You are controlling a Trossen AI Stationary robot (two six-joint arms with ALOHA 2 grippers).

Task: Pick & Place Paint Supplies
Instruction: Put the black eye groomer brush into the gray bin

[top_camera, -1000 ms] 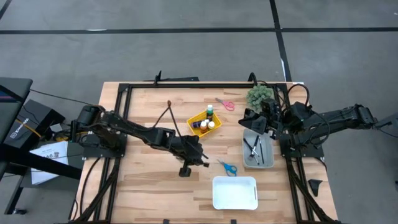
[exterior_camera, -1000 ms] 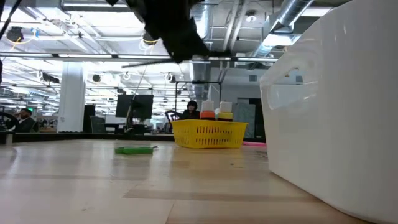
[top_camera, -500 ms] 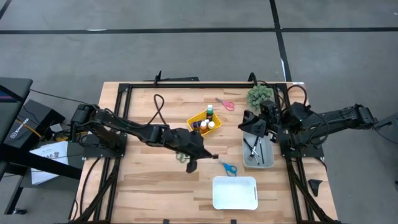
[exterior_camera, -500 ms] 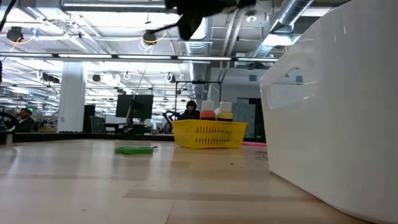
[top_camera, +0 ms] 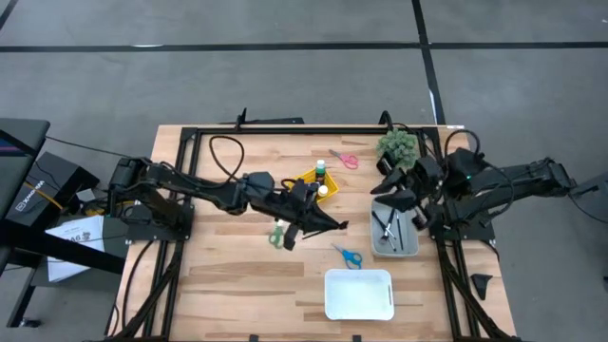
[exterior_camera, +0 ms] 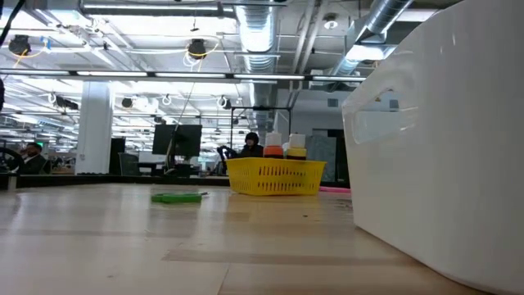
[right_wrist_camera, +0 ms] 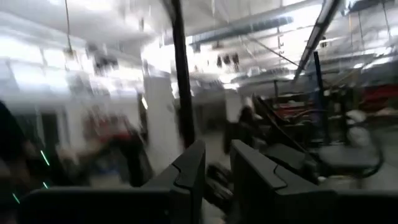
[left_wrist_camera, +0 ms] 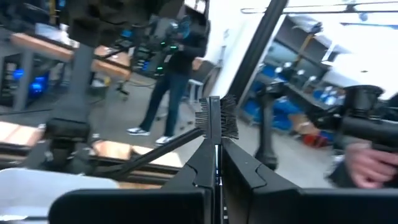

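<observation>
My left gripper (top_camera: 334,225) hangs over the table's middle, pointing level toward the right edge, and is shut on a thin dark brush (left_wrist_camera: 216,117). A pair of green scissors lies flat on the wood beneath the arm. The yellow basket (top_camera: 306,180) holds several paint bottles upright (exterior_camera: 282,149). My right gripper (top_camera: 388,193) hovers above the far end of the grey tray (top_camera: 408,242). In its wrist view the fingers (right_wrist_camera: 216,158) stand a narrow gap apart with nothing between them. My left gripper pinches the brush's thin dark stem (left_wrist_camera: 216,163) between its two fingertips. The bristled head shows just past the fingertips. The fingers lie about level, pointing toward the table's right side. The brush is lifted clear of the table.
A white bin (top_camera: 359,294) stands at the near edge and fills the low view's right side (exterior_camera: 442,147). Blue scissors (top_camera: 348,256) lie beside it and pink scissors (top_camera: 344,159) lie at the far side. A spiky green plant (top_camera: 397,144) stands behind the tray, which holds dark tools.
My left gripper has risen out of the low view and tipped from pointing down to level, swinging toward the table's right and far side with the brush still held. My right gripper has rolled and risen a little over the tray.
</observation>
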